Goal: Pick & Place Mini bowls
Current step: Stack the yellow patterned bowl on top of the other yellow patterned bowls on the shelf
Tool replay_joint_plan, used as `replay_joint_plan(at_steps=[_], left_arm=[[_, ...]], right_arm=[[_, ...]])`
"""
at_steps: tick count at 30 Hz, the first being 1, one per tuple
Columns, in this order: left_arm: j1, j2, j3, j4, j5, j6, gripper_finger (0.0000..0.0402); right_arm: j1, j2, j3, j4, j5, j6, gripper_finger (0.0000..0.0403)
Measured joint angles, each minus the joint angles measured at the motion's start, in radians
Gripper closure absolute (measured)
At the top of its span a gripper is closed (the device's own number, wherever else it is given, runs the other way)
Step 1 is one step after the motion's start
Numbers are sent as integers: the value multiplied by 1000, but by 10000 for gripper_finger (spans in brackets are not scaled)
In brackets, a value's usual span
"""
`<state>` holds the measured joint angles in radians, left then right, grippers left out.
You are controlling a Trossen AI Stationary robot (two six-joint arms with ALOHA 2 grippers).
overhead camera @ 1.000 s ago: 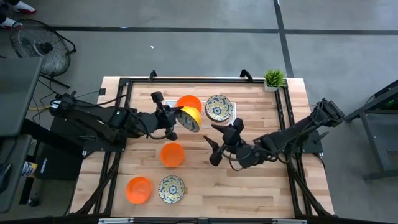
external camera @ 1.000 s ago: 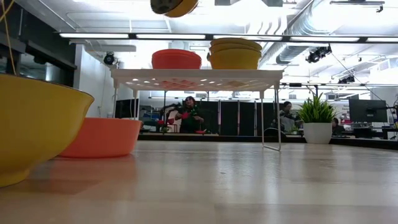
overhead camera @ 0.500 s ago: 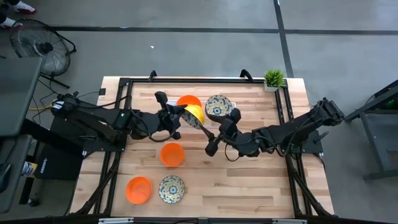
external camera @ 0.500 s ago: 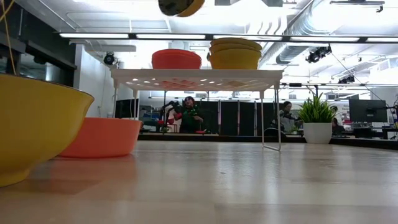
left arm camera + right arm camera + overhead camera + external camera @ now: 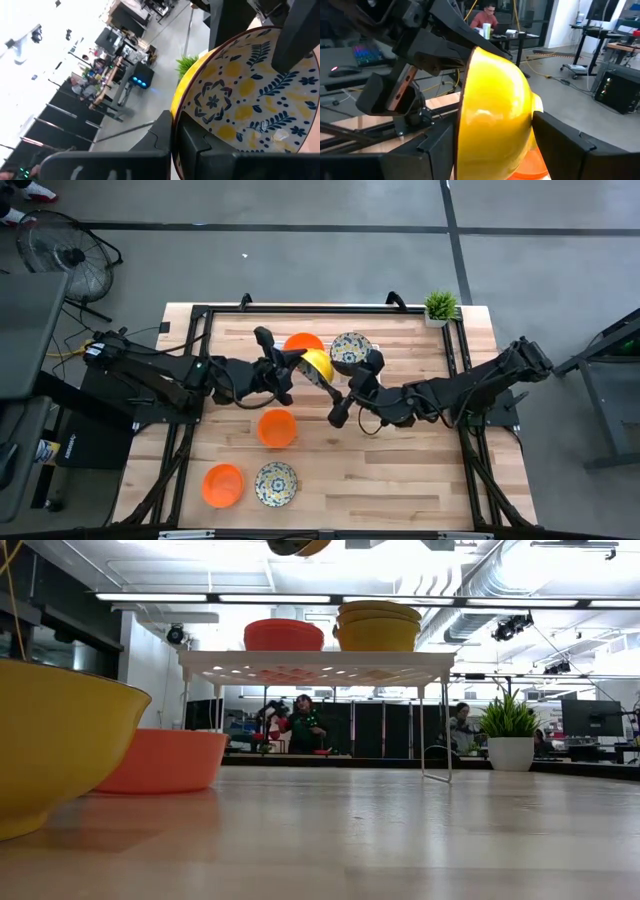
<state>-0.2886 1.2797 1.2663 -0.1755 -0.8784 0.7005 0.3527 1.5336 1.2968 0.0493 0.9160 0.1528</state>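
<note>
Looking down from above: left gripper [image 5: 296,362] pinching the rim of a tilted patterned bowl [image 5: 316,366] above the table [image 5: 420,470], right gripper [image 5: 347,387] spread wide beside it. Low view: held bowl [image 5: 291,546] aloft over the tray [image 5: 315,664]. Left wrist: fingers [image 5: 192,142] clamping the rim. Right wrist: fingers [image 5: 565,145] straddling the yellow underside [image 5: 492,130], not closed.

Grey concrete floor [image 5: 300,260], floor fan [image 5: 60,250], bright ceiling strip lights [image 5: 330,598]
</note>
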Motion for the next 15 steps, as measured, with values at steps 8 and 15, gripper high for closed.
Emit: replay_joint_plan(at_steps=[8,15], left_arm=[[1,0,0,36,27,90,400],[1,-1,0,45,90,167,401]], right_arm=[[-13,4,0,-14,25,1,166],[-27,5,0,-42,74,3,166]])
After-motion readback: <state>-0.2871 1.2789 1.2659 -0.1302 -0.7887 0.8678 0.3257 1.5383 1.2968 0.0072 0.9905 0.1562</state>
